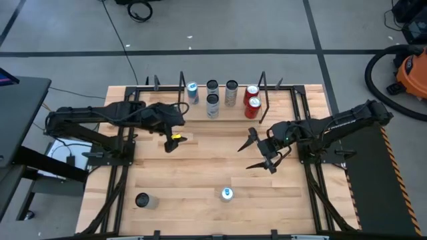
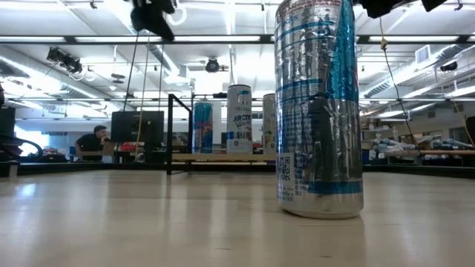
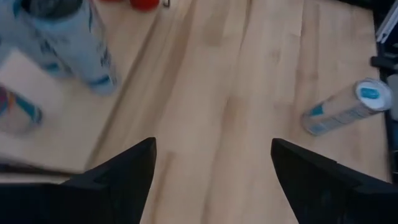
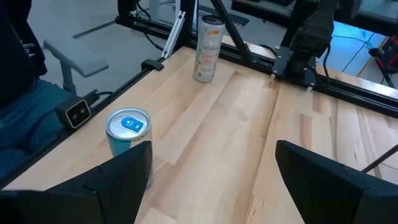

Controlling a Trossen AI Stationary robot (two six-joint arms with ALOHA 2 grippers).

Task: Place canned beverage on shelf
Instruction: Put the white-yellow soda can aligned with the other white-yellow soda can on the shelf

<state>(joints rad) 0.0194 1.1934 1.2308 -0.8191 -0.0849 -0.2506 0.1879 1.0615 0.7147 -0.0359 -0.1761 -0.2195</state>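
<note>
A silver-blue can (image 2: 319, 111) stands upright on the table (image 2: 148, 222).

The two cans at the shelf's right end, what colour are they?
Red cans, best seen in the high view.

Your left arm reaches in from the table's left edge, its links folded low and running toward the middle, and the left gripper (image 1: 175, 139) hangs above the boards at the left of centre, fingers (image 3: 118, 174) spread wide with nothing between them. Your right arm comes in from the right edge, elbow raised near the frame, forearm angled inward. The right gripper (image 1: 257, 153) hovers right of centre, its two dark fingers (image 4: 323, 168) parted wide and empty, pointing toward the near left of the table. Neither gripper touches anything.
</note>
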